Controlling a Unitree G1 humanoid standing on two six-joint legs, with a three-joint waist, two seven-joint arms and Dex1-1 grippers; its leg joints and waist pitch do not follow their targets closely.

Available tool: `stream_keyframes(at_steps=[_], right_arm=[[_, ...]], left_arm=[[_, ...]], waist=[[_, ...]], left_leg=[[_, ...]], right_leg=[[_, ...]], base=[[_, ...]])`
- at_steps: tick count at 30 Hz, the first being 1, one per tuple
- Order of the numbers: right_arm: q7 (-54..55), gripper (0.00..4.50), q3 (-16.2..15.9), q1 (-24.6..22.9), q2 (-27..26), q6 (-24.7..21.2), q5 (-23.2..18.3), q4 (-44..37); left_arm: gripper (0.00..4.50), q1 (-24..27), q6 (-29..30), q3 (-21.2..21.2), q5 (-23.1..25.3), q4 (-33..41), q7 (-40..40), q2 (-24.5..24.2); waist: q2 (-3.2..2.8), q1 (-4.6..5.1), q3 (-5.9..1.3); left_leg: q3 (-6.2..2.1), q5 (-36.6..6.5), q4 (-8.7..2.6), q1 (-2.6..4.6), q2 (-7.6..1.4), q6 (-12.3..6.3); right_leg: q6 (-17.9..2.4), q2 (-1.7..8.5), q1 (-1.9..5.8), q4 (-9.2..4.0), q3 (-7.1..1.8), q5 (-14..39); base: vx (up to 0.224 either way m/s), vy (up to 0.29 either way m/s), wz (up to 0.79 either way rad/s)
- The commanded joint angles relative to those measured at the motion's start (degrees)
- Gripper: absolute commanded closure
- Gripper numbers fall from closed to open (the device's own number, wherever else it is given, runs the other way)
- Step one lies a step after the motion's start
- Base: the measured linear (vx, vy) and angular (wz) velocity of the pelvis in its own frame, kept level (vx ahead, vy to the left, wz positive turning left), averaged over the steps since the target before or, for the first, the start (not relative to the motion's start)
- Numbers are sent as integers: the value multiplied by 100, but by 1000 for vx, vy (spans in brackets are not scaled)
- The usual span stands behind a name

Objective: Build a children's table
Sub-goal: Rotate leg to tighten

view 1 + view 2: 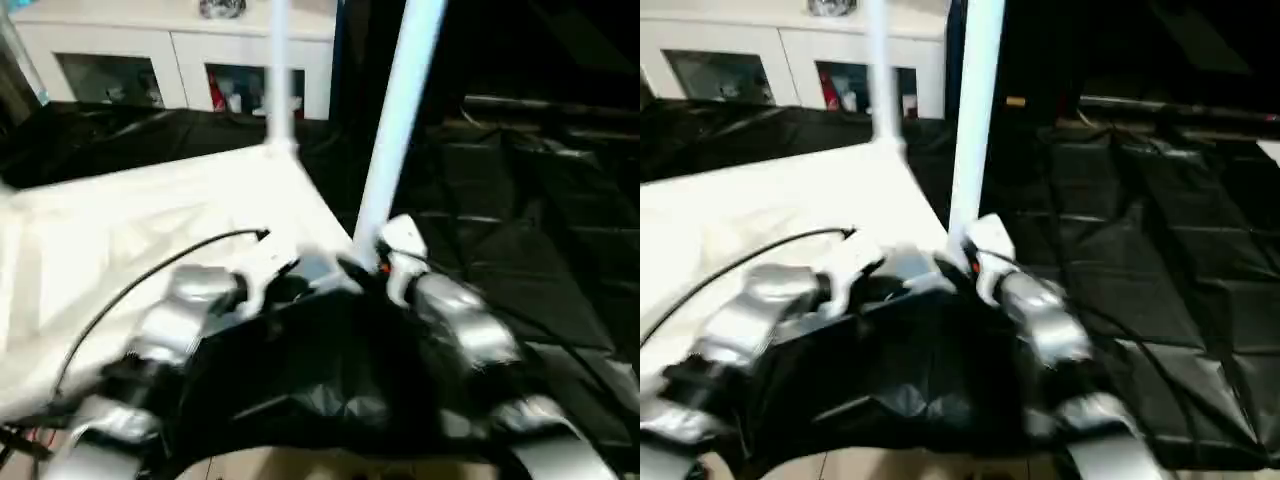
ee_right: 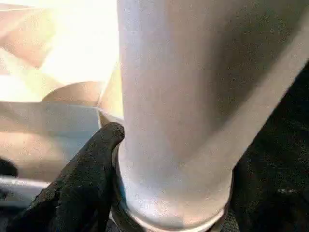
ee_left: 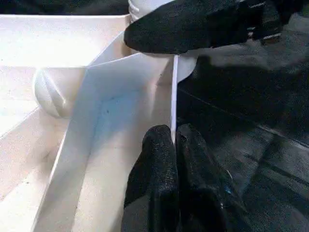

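The white tabletop (image 1: 130,230) lies underside up on a black sheet. Two white legs stand upright from it: one at the far corner (image 1: 280,70), one at the near right corner (image 1: 400,110). My right gripper (image 2: 169,186) is shut around the base of the near leg (image 2: 174,96), one black finger (image 2: 87,179) pressed against its side. My left gripper (image 3: 174,145) is shut on the thin rim (image 3: 174,96) of the tabletop, just beside that corner. The right gripper's finger (image 3: 193,24) wraps the leg's base in the left wrist view.
A white cabinet with glass doors (image 1: 170,60) stands behind the tabletop. The black sheet (image 1: 520,200) (image 1: 330,370) spreads over the floor to the right and is bunched up between my forearms. A thin black cable (image 1: 150,270) arcs over the tabletop.
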State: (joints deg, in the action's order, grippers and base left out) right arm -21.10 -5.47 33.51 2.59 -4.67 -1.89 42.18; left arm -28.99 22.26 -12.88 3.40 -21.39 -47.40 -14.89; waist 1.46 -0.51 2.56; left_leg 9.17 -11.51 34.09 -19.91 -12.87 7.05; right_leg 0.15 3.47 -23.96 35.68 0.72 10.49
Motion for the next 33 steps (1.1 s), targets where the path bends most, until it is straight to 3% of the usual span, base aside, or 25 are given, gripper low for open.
stream_keyframes(at_steps=[1,3,4,8,13,15,16,20,25,33], right_arm=[[-246,176,-374,-44,-402,45,121,292],[-541,176,-442,-45,-431,209,97,261],[-768,120,-390,-30,-406,235,-22,245],[-1071,86,-256,-16,-304,100,-255,132],[-2571,47,-609,-164,672,67,-247,-550],[-2690,47,-624,-183,734,82,-240,-593],[-3102,47,-678,-242,976,38,-267,-744],[-3717,47,-709,-308,1331,5,-333,-939],[-4477,47,-833,-392,1705,-97,-512,-1237],[-4751,118,-865,-399,1718,-247,-539,-1376]], left_arm=[[450,-46,-99,-139,-159,-79,224,407],[450,-10,-126,-243,-140,-44,103,421],[450,37,-149,-289,-145,10,-29,368],[450,103,-136,-292,-190,93,-212,236],[450,329,-532,-258,-378,241,-1176,-457],[450,343,-600,-258,-388,244,-1253,-497],[450,385,-575,-234,-472,261,-1511,-634],[450,432,-783,-156,-678,272,-2013,-833],[450,412,-824,-119,-926,270,-2534,-1078],[450,394,-828,-95,-1063,267,-2921,-1218]], waist=[[39,-66,-283],[38,-76,-284],[45,-78,-287],[42,-80,-297],[24,-94,-327],[23,-117,-323],[-7,-131,-324],[-8,-176,-320],[22,-225,-332],[26,-264,-323]], left_leg=[[89,-1410,-442,-55,73,-56],[86,-1370,-447,-74,72,-69],[90,-1383,-445,-71,73,-88],[91,-1310,-444,-82,70,-158],[98,-1013,-412,-93,69,-296],[114,-966,-411,-78,61,-375],[114,-947,-413,-66,58,-371],[116,-935,-430,-44,36,-354],[130,-754,-411,-39,42,-472],[126,-801,-425,-30,31,-364]], right_leg=[[-958,242,249,-504,-119,1804],[-956,246,264,-493,-119,1705],[-959,244,263,-492,-118,1672],[-1014,245,282,-481,-120,1525],[-1212,233,335,-430,-116,909],[-1278,231,323,-425,-120,775],[-1309,236,315,-420,-120,756],[-1402,232,318,-399,-108,631],[-1491,238,348,-370,-111,351],[-1437,246,334,-379,-109,607]], base=[[0,0,0],[0,0,0],[0,0,0],[0,0,0],[0,0,0],[0,0,0],[0,0,0],[0,0,0],[0,0,0],[0,0,0]])
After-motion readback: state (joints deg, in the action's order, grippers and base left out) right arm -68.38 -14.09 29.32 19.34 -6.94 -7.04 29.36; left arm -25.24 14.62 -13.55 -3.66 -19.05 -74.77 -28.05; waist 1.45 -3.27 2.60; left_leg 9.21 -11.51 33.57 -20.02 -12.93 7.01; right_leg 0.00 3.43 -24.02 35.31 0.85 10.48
